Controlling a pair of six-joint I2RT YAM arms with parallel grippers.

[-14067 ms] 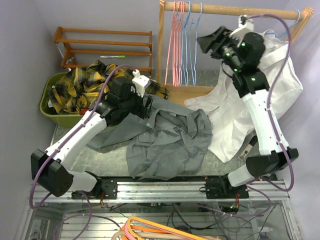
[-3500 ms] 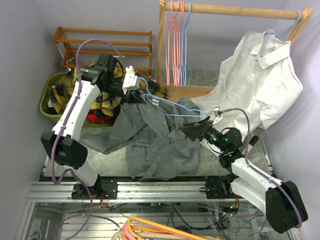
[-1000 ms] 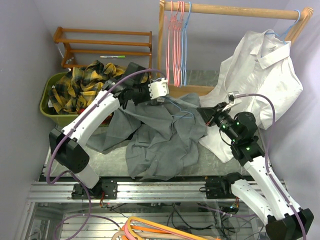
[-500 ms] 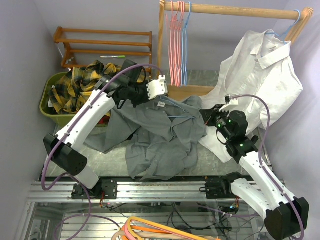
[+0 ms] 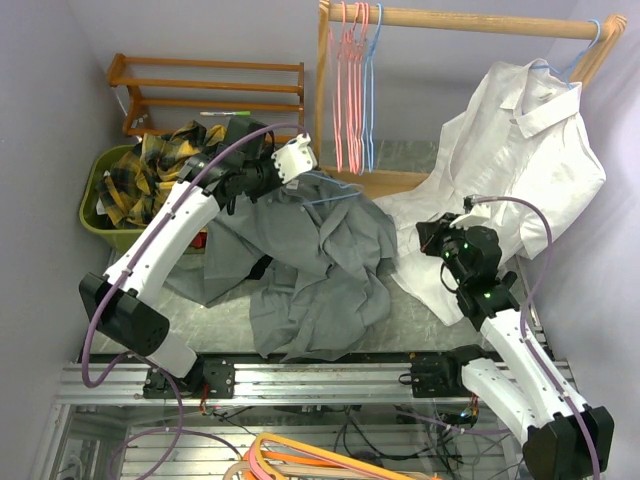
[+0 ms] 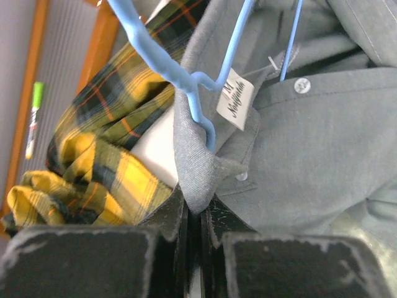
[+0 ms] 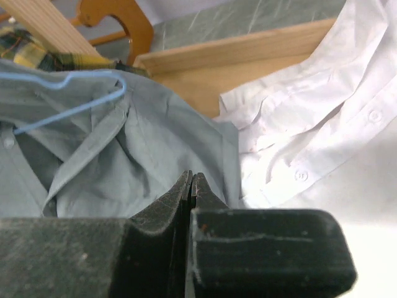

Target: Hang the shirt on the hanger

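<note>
The grey shirt lies crumpled mid-table, its collar end lifted toward the back left. My left gripper is shut on a fold of the collar. The light-blue hanger sits in the neck opening, and in the left wrist view the hanger runs past the collar label. My right gripper is to the right of the shirt, over the white shirt's hem. It is shut with nothing in it, its tips in front of the grey shirt. The hanger's wire end pokes out there.
A white shirt hangs from the wooden rail at the right and drapes onto the table. Pink and blue hangers hang at the rail's left end. A green basket with a plaid shirt stands back left, before a wooden shelf.
My left gripper has lifted the shirt collar up and toward the back left, hanger with it. My right gripper has drawn back to the right, away from the grey shirt.
</note>
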